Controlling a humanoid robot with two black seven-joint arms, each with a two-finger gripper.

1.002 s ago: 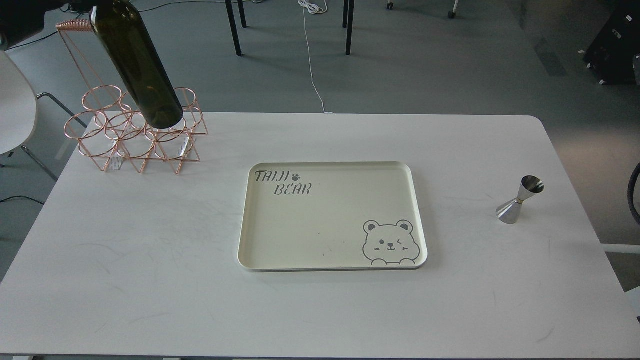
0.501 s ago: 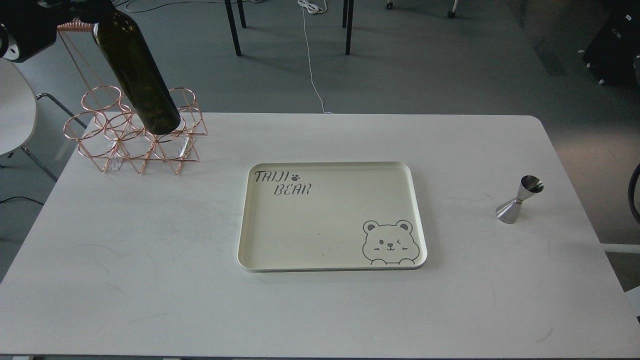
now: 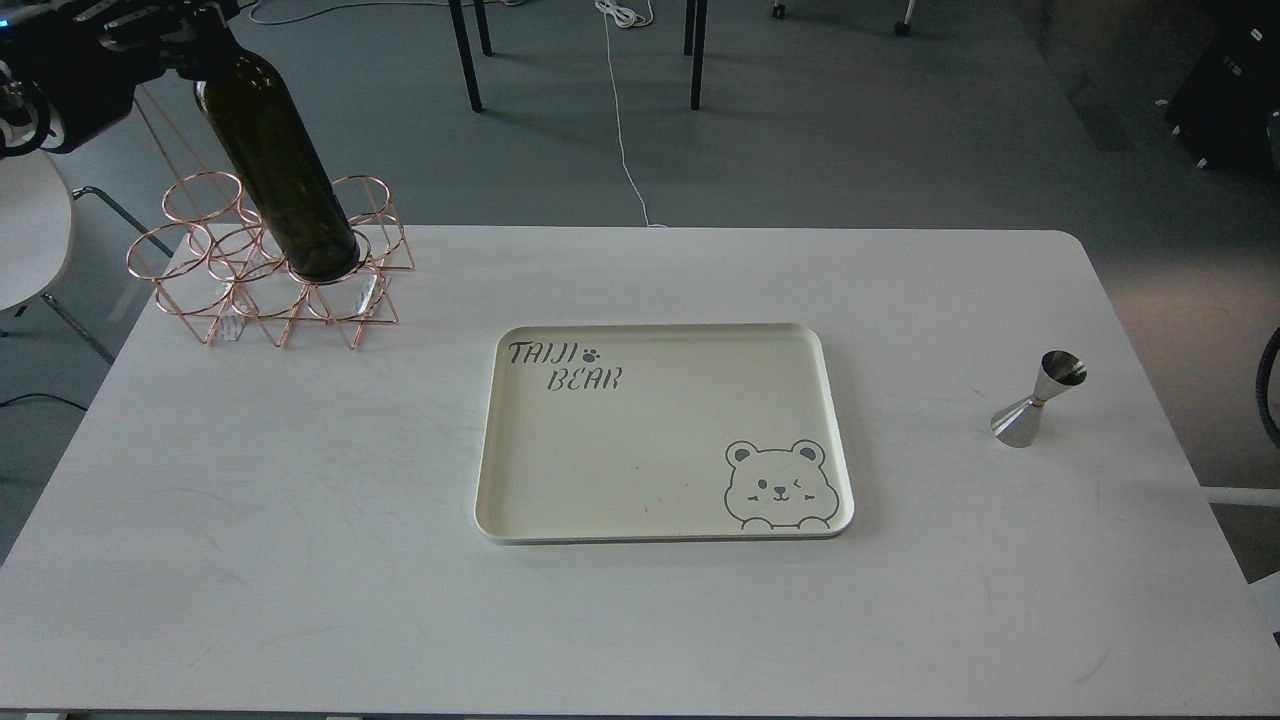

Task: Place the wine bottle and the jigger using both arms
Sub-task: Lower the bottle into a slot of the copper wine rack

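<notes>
While the left pincer (image 3: 190, 35) clamps the wine bottle (image 3: 280, 170) over the copper rack (image 3: 265, 270) at upper left, the jigger (image 3: 1040, 398) stands far right on the worktop (image 3: 300, 520).

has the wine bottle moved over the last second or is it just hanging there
Yes. The wine bottle has come down and slightly left against the copper wire rack; its base now sits at a front ring, gripped near the neck by the left gripper.
</notes>
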